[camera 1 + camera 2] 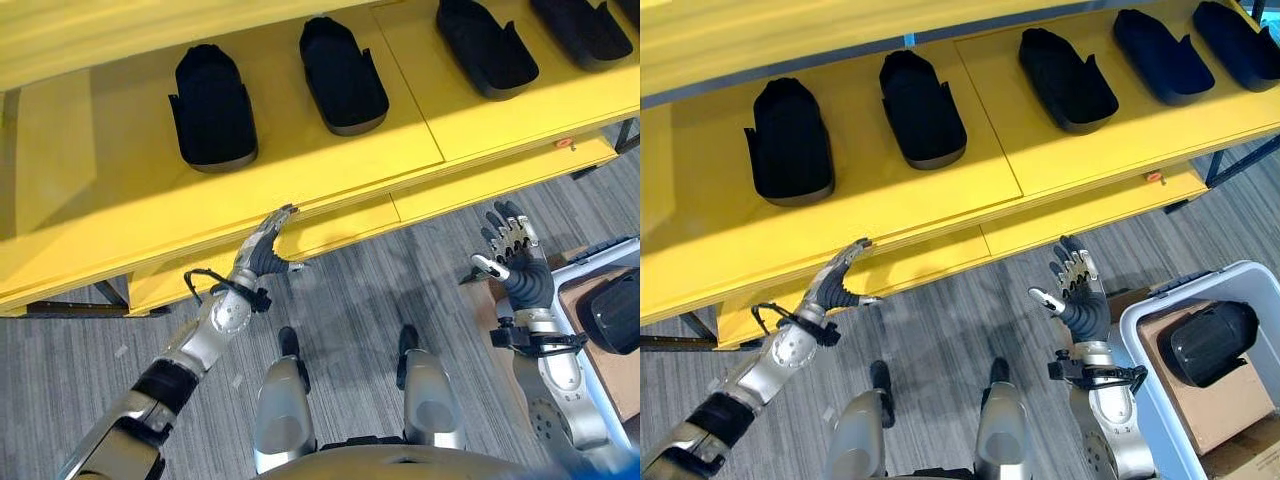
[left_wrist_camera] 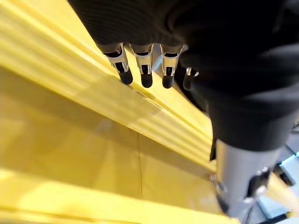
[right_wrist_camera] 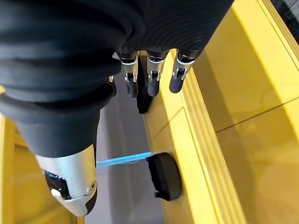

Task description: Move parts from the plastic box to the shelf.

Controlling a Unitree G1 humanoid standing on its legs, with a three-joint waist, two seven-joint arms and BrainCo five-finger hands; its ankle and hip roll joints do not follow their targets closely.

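1. Hovering low and nearest the robot, the right hand (image 1: 1076, 285) was raised with fingers spread and held nothing. Just to its right sat the plastic box (image 1: 1140, 335), with one black part (image 1: 1210, 340) lying in it on a brown cardboard liner (image 1: 1210, 410).
2. Reaching a little further out, the left hand (image 1: 262, 245) had its fingers straight and relaxed, their tips at the front edge of the yellow shelf (image 1: 90, 190); it too was empty.
3. Beyond the left hand, up on the shelf, stood two black parts: one (image 1: 211, 107) ahead of it and one (image 1: 342, 75) off to its right. Further right, ahead of the right hand, more parts (image 1: 1067, 78) lay in the same row.
4. Judging from this, the step in hand was fetching the next part from the box. To do it well, the right hand would need to swing over the box, come down open, and curl round the part's body rather than its thin rim.
5. A free spot on the shelf lay left of the left hand's nearest part; keeping the left hand clear of the shelf edge would avoid nudging the row.
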